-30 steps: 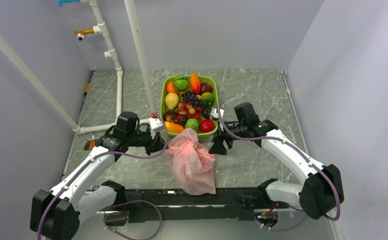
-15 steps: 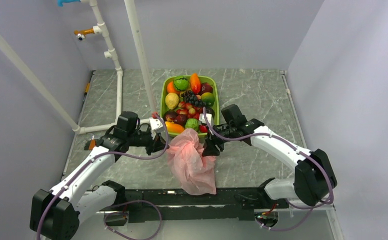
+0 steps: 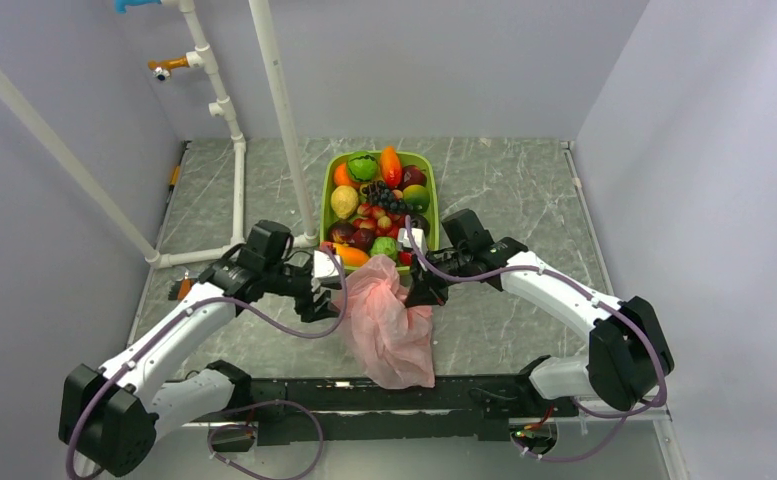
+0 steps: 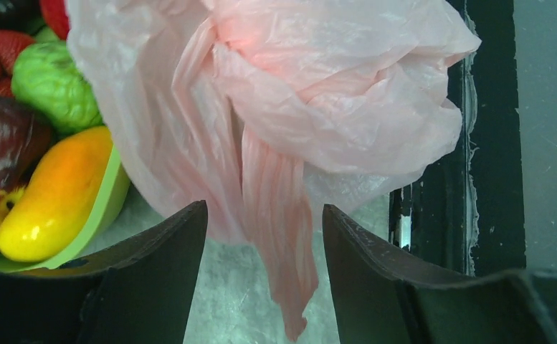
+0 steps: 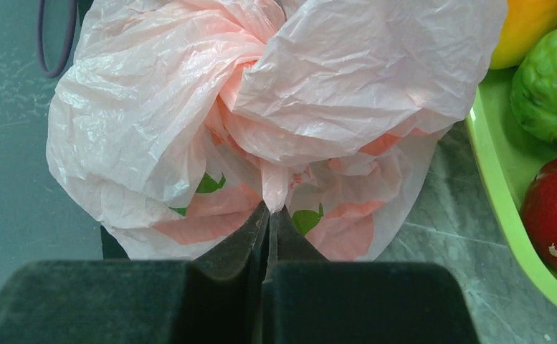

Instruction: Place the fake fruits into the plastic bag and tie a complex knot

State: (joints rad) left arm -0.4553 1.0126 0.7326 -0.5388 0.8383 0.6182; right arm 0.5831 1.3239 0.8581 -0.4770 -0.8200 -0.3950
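Grey marbled tabletop (image 3: 524,190) under everything, with the plastic bag (image 3: 389,325) crumpled on it just in front of the lime-green tray (image 3: 326,195) where the fake fruits (image 3: 376,200) are piled; it's thin, light, slippery film, so we'd grab bunched folds, not a flat panel. Our right gripper (image 5: 268,215) is pinched tight on a fold of the bag; our left gripper (image 4: 264,215) stands spread around a twisted strip (image 4: 279,251), probably a handle loop, unclamped; the tray rim crowds both.
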